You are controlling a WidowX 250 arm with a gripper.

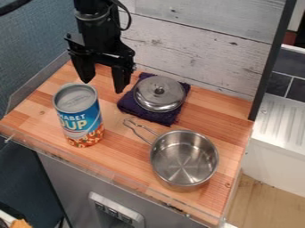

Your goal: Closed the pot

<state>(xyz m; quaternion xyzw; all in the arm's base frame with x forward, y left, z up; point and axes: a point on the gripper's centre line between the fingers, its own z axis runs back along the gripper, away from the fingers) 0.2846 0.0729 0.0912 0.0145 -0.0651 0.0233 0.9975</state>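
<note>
The pincer is wide open, its two fingers hanging down well apart with a gap between them; it is apart from the lid, and whether either finger touches the can I cannot tell. The lid lies just beside the pincer, to its right in the view, knob up on a folded dark cloth; the pot stands upright and uncovered on the table, farther from the pincer, down and to its right, its bare inner floor in sight; its wire handle points back toward the pincer.

The tall can stands upright just below the pincer in the view, close under the left-hand finger, and is the nearest obstacle; it sits to the left of the straight way from pincer to pot, while the handle reaches into that way; behind the pincer and the lid rises a wall of pale, weathered boards, close to the cloth.
</note>
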